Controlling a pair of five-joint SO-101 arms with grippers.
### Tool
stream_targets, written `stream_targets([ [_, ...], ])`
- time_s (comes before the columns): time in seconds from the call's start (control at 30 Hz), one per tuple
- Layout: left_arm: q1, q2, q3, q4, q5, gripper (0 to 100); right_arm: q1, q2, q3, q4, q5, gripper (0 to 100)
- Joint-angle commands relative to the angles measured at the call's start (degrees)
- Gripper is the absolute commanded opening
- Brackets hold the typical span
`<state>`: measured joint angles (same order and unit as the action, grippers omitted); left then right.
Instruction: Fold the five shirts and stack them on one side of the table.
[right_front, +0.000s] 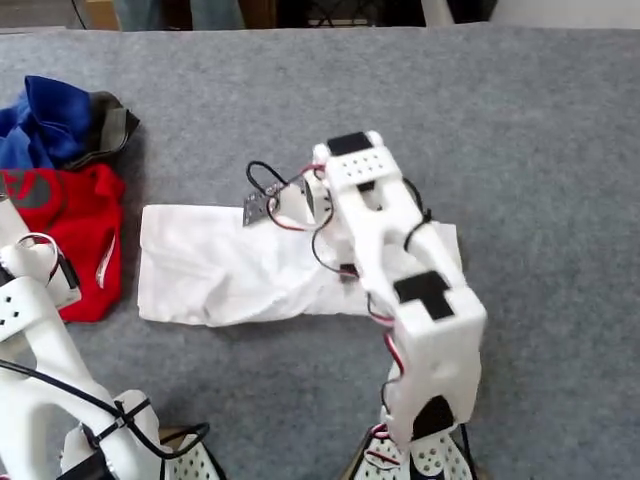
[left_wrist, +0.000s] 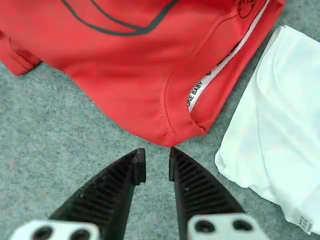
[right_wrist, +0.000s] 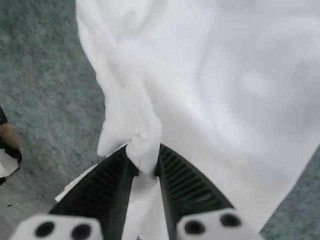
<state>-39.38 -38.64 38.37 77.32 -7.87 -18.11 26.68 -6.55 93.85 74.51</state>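
Gripper of the right arm (right_wrist: 145, 160) is clamped on a bunched ridge of the white shirt (right_wrist: 230, 75), the cloth gathered into a twist between its jaws, so the step in hand looks like carrying one edge over to make a fold. Because the pinch holds a rumpled ridge and not a flat hem, the fold will likely land creased unless the cloth is raised only a little, drawn taut, and carried straight across the shirt's width. Releasing should wait until the carried edge lies on the far edge and the cloth is down flat; letting go early would leave a loose hump. A high lift risks dragging the whole shirt along the grey surface (right_front: 520, 120), where it lies spread in the middle, partly under the right arm. Next out, the left gripper (left_wrist: 152, 162) hovers low over the surface with a narrow gap between its jaws and nothing in it, pointing at the collar end of the red shirt (left_wrist: 125, 75), which lies just beside the white one. It could usefully pin the white shirt's near edge during the carry. Farthest off, at the surface's corner, a blue shirt (right_front: 45, 120) and a dark garment (right_front: 112, 118) sit crumpled together, unfolded.
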Motion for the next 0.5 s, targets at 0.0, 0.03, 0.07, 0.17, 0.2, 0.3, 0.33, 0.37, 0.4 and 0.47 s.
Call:
stream_targets([
  [0.0,-0.2,-0.2,-2.6,-0.3,0.9,11,0.2,5.3,-12.5,2.8,0.6,2.0],
  [0.03,-0.2,-0.2,-2.6,-0.3,0.9,11,0.1,6.8,-15.0,3.3,0.6,3.0],
  [0.07,-0.2,-0.2,-2.6,-0.3,0.9,11,0.1,8.0,-17.1,3.8,0.6,5.3],
  [0.17,-0.2,-0.2,-2.6,-0.2,0.9,11,0.4,10.1,-21.9,4.7,0.2,19.1],
  [0.2,-0.3,-0.2,-2.6,-0.2,0.9,11,0.4,10.2,-23.3,5.3,-0.8,24.0],
  [0.3,-0.4,-0.2,-2.6,-0.2,0.9,11,1.3,10.1,-27.1,6.2,-3.3,29.1],
  [0.33,-0.4,-0.2,-2.6,-0.2,0.9,11,1.8,10.1,-28.6,6.5,-3.8,28.0],
  [0.37,-0.4,-0.2,-2.6,-0.2,0.9,11,2.5,10.1,-29.8,6.8,-4.4,26.6],
  [0.4,-0.4,-0.2,-2.6,-0.2,0.9,11,3.2,10.1,-31.2,7.1,-5.4,25.2],
  [0.47,-0.5,-0.2,-2.6,-0.1,0.9,11,4.8,9.3,-32.7,7.2,-8.3,23.0],
])
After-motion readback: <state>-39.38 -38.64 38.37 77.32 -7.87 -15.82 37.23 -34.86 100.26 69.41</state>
